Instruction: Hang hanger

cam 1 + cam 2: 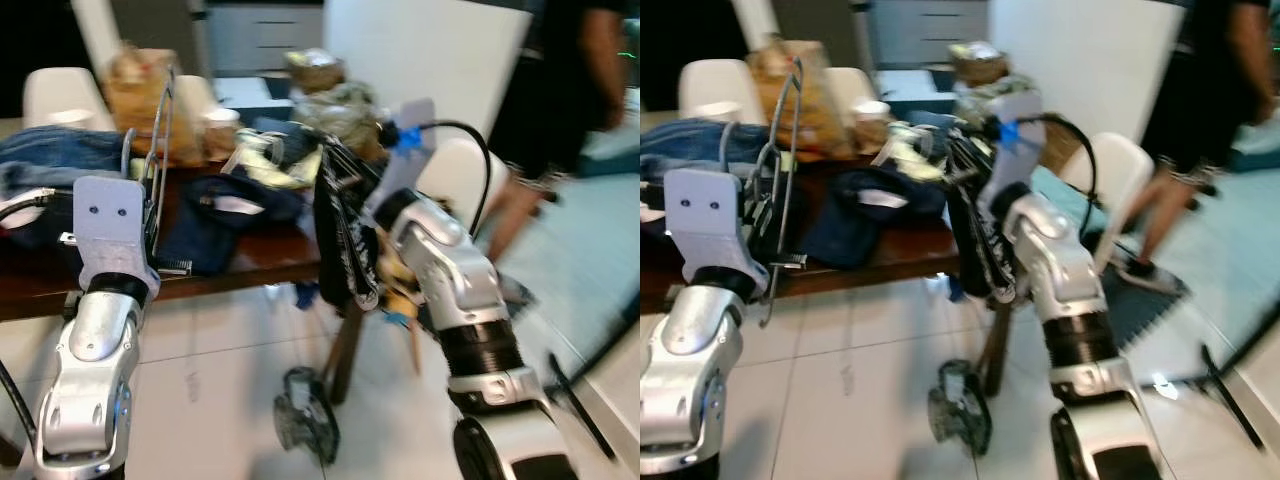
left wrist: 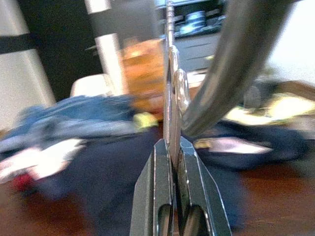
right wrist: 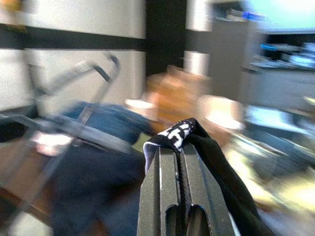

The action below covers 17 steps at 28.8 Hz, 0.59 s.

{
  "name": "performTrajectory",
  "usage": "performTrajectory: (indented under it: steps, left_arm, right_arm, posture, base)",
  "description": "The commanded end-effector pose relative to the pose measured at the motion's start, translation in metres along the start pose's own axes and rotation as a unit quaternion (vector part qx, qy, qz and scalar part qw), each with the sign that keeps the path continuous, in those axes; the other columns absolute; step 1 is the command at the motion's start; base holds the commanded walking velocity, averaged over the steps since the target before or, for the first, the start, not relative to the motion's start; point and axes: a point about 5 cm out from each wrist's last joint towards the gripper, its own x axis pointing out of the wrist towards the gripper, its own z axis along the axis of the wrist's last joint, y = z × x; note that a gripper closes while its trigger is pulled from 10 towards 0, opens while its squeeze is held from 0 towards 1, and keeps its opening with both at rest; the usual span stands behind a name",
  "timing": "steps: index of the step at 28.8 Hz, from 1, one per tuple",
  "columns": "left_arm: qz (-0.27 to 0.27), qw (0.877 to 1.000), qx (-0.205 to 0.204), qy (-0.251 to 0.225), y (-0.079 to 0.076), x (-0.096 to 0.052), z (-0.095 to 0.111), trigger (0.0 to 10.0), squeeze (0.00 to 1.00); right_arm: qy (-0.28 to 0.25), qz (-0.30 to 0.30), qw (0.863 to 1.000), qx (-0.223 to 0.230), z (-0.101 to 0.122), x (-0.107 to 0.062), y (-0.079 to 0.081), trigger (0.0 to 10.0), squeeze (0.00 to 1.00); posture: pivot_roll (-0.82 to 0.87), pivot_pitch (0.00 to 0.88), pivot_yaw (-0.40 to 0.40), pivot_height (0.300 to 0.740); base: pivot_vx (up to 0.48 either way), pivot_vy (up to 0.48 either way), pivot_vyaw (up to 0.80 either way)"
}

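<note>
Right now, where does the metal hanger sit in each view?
Left eye view: hanger upright at left, before the table.
Right eye view: hanger upright at far left.
Left wrist view: hanger close up, clamped in the left gripper jaws.
Right wrist view: hanger blurred, beyond the right gripper holding black cloth.
Shared landmark: orange bag behind it.

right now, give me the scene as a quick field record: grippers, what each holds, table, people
left gripper: shut on a silver metal hanger, held upright before the table
right gripper: shut on a black cloth garment that hangs down beside the table edge
table: dark brown wooden table piled with blue denim clothes and a navy garment
person: legs and dark clothing, standing at the robot's far right
image: blurred
</note>
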Motion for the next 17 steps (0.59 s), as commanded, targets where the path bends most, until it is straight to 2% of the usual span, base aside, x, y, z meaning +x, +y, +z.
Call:
performTrajectory:
  steps: [1, 2, 14, 17]
  left_arm:
    - [0.005, 1.000, 0.008, -0.002, 0.002, 0.001, 0.002, 10.0, 0.00]
    - [0.001, 1.000, 0.010, -0.011, 0.001, 0.001, 0.009, 10.0, 0.00]
    - [0.003, 1.000, 0.014, -0.008, 0.000, 0.002, 0.012, 10.0, 0.00]
    - [-0.005, 1.000, 0.012, -0.007, -0.003, 0.001, 0.012, 10.0, 0.00]
  right_arm:
    - [0.000, 0.008, 1.000, -0.004, 0.000, 0.003, 0.002, 10.0, 0.00]
    - [-0.004, 0.001, 1.000, 0.001, 0.007, 0.016, 0.004, 10.0, 0.00]
    - [-0.030, 0.008, 0.999, 0.008, 0.023, 0.032, 0.011, 10.0, 0.00]
    - [-0.035, -0.022, 0.999, -0.010, 0.028, 0.036, 0.007, 10.0, 0.00]
  posture:
    - [-0.02, 0.000, -0.062, 0.740]
    - [-0.01, 0.000, -0.066, 0.740]
    - [0.00, 0.000, -0.070, 0.740]
    - [0.00, 0.000, -0.071, 0.740]
  base:
    - [0.465, 0.000, 0.76]
    - [0.465, 0.000, 0.00]
    - [0.462, 0.000, 0.00]
    - [0.458, 0.000, 0.00]
